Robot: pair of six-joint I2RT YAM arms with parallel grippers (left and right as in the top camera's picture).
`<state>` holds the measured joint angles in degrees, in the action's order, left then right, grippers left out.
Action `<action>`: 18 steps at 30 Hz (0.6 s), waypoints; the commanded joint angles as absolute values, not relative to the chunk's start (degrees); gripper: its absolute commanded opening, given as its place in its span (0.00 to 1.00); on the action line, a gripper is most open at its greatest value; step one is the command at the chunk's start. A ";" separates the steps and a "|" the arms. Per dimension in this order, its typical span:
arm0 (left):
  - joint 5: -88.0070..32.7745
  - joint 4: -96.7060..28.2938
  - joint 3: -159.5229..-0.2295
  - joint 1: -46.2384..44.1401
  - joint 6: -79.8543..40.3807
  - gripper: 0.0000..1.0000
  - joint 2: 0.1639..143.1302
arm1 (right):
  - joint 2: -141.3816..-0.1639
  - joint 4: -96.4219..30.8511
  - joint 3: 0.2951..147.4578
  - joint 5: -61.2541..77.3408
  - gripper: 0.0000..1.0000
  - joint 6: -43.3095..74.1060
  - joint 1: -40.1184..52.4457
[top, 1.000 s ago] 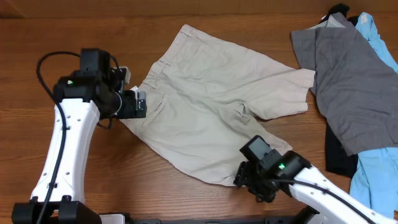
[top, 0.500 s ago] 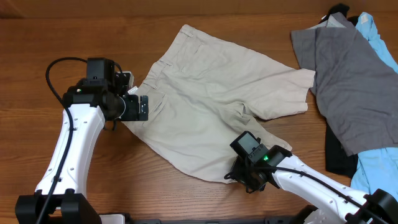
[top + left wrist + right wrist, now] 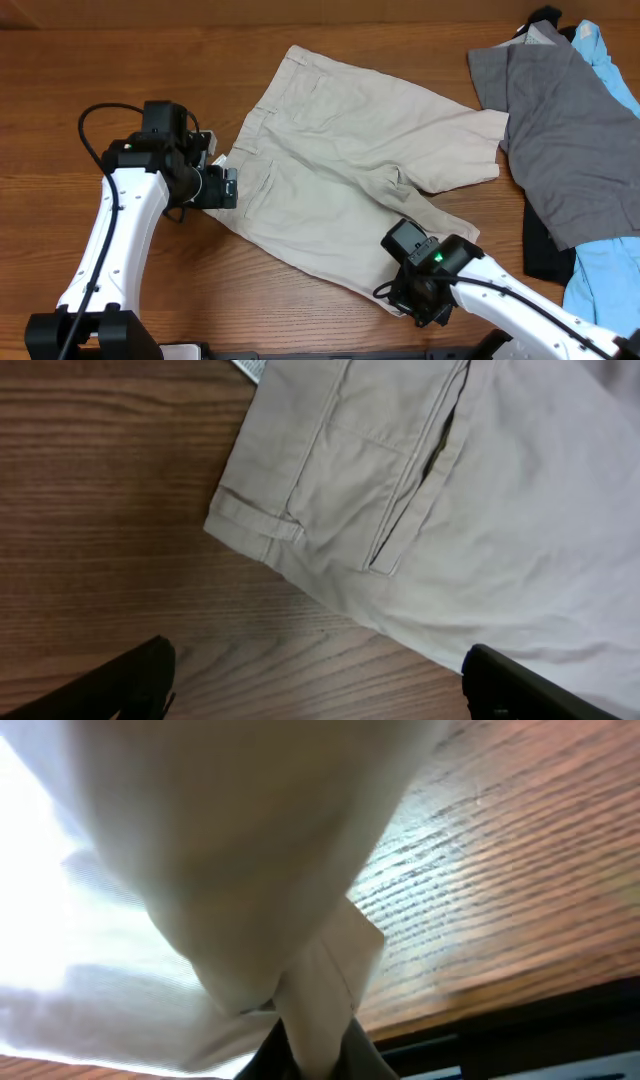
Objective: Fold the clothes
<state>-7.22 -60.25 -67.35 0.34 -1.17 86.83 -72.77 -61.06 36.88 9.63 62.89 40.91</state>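
Right wrist: jaws of the right gripper (image 3: 312,1045) clamp the khaki shorts (image 3: 200,870) at the leg hem (image 3: 335,955). The left gripper (image 3: 226,187) hovers, jaws apart, beside the waistband corner (image 3: 250,520). It should pinch there next, then fold.

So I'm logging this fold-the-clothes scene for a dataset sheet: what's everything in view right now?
khaki shorts: one, light beige, spread flat mid-table, waistband toward the left
tag: one, white, at the shorts' waistband edge
grey garment: one, grey, right side of the table
light blue garment: one, light blue, far right, partly under the grey one
black garment: one, black, showing below the grey garment
table: one, brown wood grain, under everything
left gripper: one, black fingers on a white arm, open, beside the waistband corner
right gripper: one, black, shut on the hem of the shorts' near leg
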 commanded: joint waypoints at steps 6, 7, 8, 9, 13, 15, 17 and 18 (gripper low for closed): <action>-6.85 -53.49 -55.68 -0.03 -18.33 0.78 86.19 | -71.05 -59.92 38.33 9.02 0.20 62.83 41.01; -6.87 -52.29 -54.87 -0.03 -19.90 0.77 86.21 | -71.05 -59.90 38.33 8.99 0.22 62.83 41.01; -6.87 -48.90 -52.93 -0.03 -23.49 0.76 86.21 | -71.05 -59.90 38.33 8.99 0.23 62.85 41.01; -6.87 -47.33 -52.16 -0.03 -24.91 0.76 86.21 | -71.05 -59.90 38.33 8.99 0.24 62.83 41.01; -6.87 -36.77 -48.45 -0.03 -32.32 0.74 86.24 | -71.05 -59.66 38.33 8.99 0.26 62.85 41.01; -6.83 -33.76 -47.37 -0.03 -33.91 0.71 86.43 | -71.05 -59.68 38.33 8.93 0.26 62.85 41.01; -6.76 -31.14 -46.59 -0.03 -35.14 0.70 87.13 | -71.05 -59.70 38.33 8.78 0.26 62.85 41.01; -6.76 -30.04 -46.33 -0.03 -35.46 0.69 87.57 | -71.05 -59.68 38.33 8.64 0.26 62.87 41.01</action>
